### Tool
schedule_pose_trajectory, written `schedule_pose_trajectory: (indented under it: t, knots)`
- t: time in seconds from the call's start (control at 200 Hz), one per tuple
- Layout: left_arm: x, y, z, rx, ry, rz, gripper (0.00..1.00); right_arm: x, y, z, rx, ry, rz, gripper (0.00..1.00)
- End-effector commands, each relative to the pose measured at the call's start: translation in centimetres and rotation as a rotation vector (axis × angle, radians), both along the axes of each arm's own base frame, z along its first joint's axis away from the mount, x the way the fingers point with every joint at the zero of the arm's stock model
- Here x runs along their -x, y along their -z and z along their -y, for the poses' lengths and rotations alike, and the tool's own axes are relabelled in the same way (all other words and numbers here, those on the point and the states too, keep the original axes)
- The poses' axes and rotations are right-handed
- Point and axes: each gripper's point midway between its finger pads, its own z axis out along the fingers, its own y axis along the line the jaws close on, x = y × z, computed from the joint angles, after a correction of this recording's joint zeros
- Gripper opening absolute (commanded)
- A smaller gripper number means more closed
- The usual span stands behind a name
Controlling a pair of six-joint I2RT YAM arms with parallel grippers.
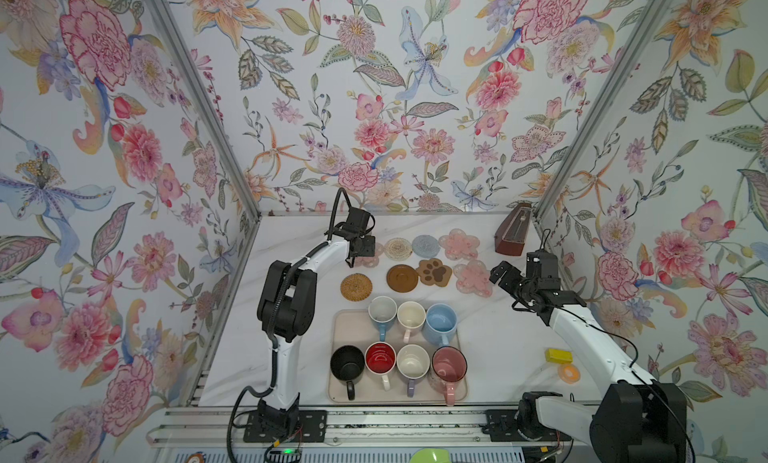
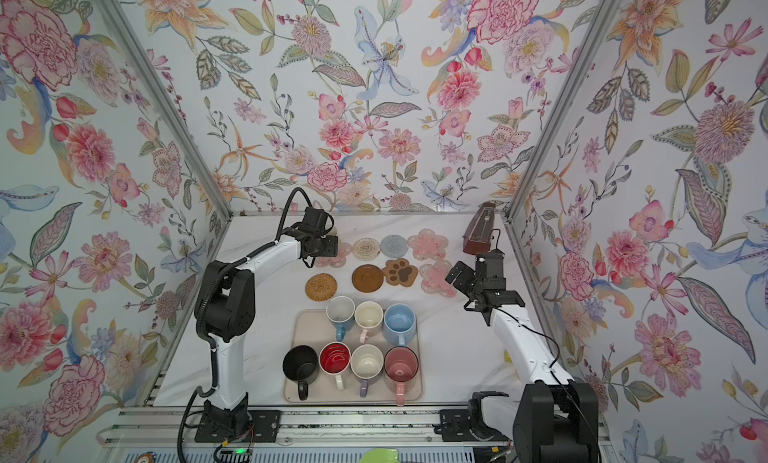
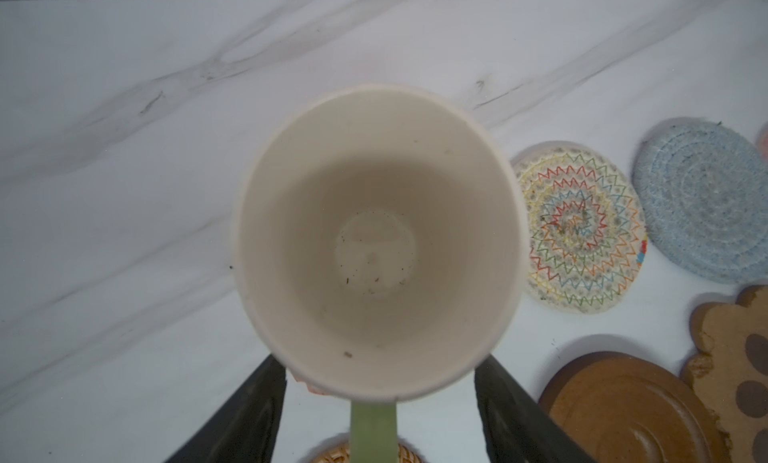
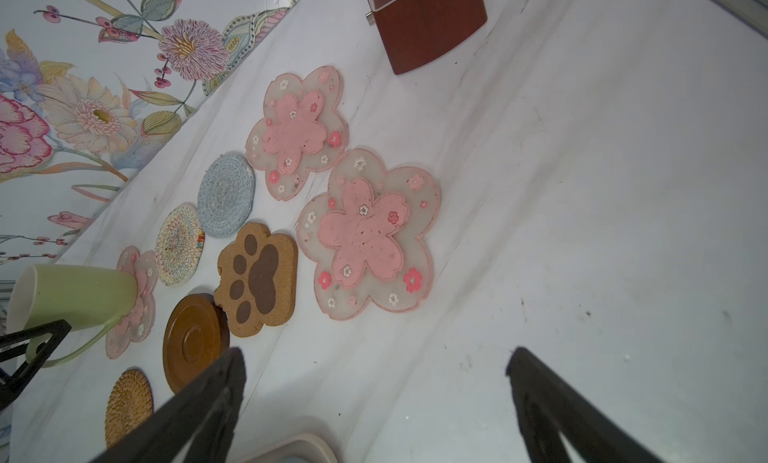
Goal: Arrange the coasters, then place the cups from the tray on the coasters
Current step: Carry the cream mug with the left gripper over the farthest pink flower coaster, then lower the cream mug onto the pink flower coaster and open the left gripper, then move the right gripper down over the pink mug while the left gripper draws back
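The light green cup (image 3: 374,240) stands on a pink flower coaster (image 4: 141,311) at the back left of the coasters. Its green handle (image 3: 372,427) lies between the jaws of my left gripper (image 3: 379,369), which is open and clear of the handle on both sides. In both top views that gripper (image 1: 361,249) hides the cup. The other coasters lie in two rows: beige woven (image 1: 397,249), grey-blue (image 1: 425,245), two pink flowers (image 1: 460,244), paw (image 1: 434,272), brown disc (image 1: 402,278), rattan (image 1: 356,287). Several cups stand on the tray (image 1: 349,328). My right gripper (image 1: 500,274) hovers open and empty.
A brown metronome (image 1: 513,232) stands at the back right corner. A yellow block (image 1: 558,355) and an orange tape roll (image 1: 568,373) lie near the right wall. Floral walls close in the table on three sides.
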Motion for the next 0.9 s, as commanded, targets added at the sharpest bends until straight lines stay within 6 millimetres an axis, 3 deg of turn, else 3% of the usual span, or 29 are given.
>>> schedule_pose_trajectory:
  t: [0.0, 0.07, 0.225, 0.325, 0.38, 0.405, 0.57, 0.676, 0.761, 0.836, 0.896]
  knots:
    - [0.0, -3.7, -1.2, 0.009, -0.044, 0.085, 0.89, 0.0, -0.5, 1.1, 0.037, 0.012, -0.01, 0.99]
    - [0.2, -5.5, -1.5, 0.016, -0.053, 0.122, 0.99, 0.0, -0.7, 1.5, 0.032, 0.016, -0.011, 0.99]
    - [1.6, -10.8, -2.4, 0.056, -0.075, 0.254, 0.99, 0.0, -0.6, 1.8, 0.0, 0.024, -0.017, 0.99]
    - [3.9, -13.8, -3.6, 0.089, -0.092, 0.358, 0.99, 0.1, -0.4, 1.9, 0.0, 0.029, -0.03, 0.99]
    - [5.5, -13.7, -4.4, 0.102, -0.108, 0.384, 0.99, 0.3, -0.4, 2.0, 0.018, 0.033, -0.039, 0.99]
    - [6.5, -15.0, -4.9, 0.121, -0.118, 0.426, 0.99, 0.3, -0.4, 2.2, 0.031, 0.034, -0.043, 0.99]
    - [11.5, -13.1, -7.5, 0.159, -0.185, 0.473, 0.99, 0.4, -0.4, 2.4, 0.059, 0.035, -0.047, 0.99]
    - [13.9, -12.6, -9.3, 0.156, -0.229, 0.512, 0.99, 0.1, 0.2, 3.3, -0.045, 0.097, -0.039, 0.99]
    - [15.3, -13.0, -10.5, 0.171, -0.255, 0.56, 0.99, 0.2, 1.4, 4.5, -0.166, 0.139, -0.047, 0.99]
    - [16.1, -13.1, -11.4, 0.176, -0.282, 0.583, 0.99, 0.0, 1.8, 3.8, -0.29, 0.067, -0.009, 0.99]
    - [16.4, -13.0, -12.0, 0.175, -0.306, 0.59, 0.99, 0.0, 1.6, 3.4, -0.276, 0.053, 0.002, 0.99]
